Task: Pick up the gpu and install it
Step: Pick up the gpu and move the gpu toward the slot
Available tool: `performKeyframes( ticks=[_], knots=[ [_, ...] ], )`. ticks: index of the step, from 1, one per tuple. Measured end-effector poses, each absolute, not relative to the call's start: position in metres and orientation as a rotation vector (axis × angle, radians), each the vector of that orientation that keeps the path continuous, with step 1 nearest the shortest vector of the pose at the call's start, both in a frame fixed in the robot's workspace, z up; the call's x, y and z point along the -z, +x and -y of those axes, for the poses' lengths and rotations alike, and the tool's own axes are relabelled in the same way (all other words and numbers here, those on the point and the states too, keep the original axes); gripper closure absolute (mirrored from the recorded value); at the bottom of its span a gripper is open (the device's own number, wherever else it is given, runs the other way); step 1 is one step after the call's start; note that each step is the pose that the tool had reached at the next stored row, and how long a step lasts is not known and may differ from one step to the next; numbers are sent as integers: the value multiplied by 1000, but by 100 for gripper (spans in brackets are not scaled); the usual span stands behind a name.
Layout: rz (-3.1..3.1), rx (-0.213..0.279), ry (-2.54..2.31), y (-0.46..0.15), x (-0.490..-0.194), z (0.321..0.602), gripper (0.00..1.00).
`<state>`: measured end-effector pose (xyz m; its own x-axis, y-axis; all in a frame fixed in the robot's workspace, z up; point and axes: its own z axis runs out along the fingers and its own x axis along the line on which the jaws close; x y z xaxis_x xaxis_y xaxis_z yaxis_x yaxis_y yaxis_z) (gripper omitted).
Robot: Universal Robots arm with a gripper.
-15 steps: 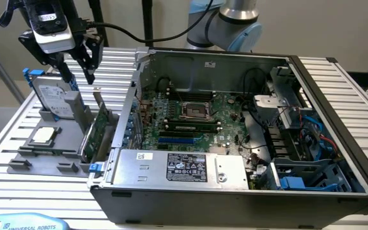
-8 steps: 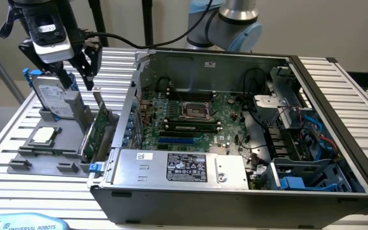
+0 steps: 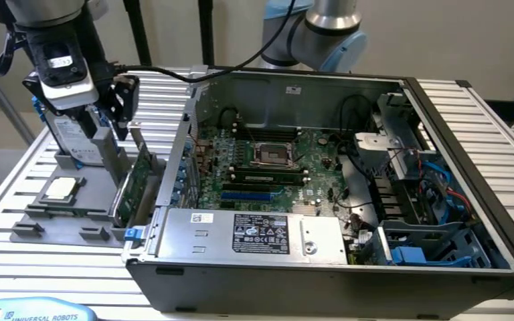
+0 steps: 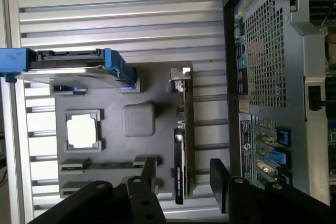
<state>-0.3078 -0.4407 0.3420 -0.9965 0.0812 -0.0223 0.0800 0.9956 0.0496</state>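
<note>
The gpu stands on edge in a grey parts holder on the exterior view's left, beside the open computer case. In the wrist view the gpu shows edge-on, green board with its silver end bracket at one end. My gripper hangs open above the card, apart from it. In the wrist view my gripper has one finger on each side of the card's line. Inside the case, a blue slot lies on the motherboard.
A silver hard drive with blue rails stands in the holder behind the card. A processor chip and a memory stick lie in other holder pockets. The case's perforated wall and power supply are close to the card.
</note>
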Motion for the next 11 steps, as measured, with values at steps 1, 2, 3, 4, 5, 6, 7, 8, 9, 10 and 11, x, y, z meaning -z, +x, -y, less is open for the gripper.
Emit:
performKeyframes(
  ticks=[1,2,3,4,5,6,7,8,9,10,11],
  knots=[
    [-3114,-76,128,-308,-340,442,46],
    [-3113,-76,129,-308,-338,444,46],
    [-3113,-76,130,-308,-336,445,46],
    [-3113,-76,130,-308,-335,446,46],
    [-3113,-76,131,-308,-333,448,46],
    [-3113,-76,131,-308,-331,449,46],
    [-3113,-76,131,-308,-329,450,46],
    [-3113,-76,130,-308,-327,451,46],
    [-3112,-76,131,-308,-326,451,46],
    [-3112,-76,130,-308,-324,452,46],
    [-3111,-76,130,-308,-322,453,46]
  ],
)
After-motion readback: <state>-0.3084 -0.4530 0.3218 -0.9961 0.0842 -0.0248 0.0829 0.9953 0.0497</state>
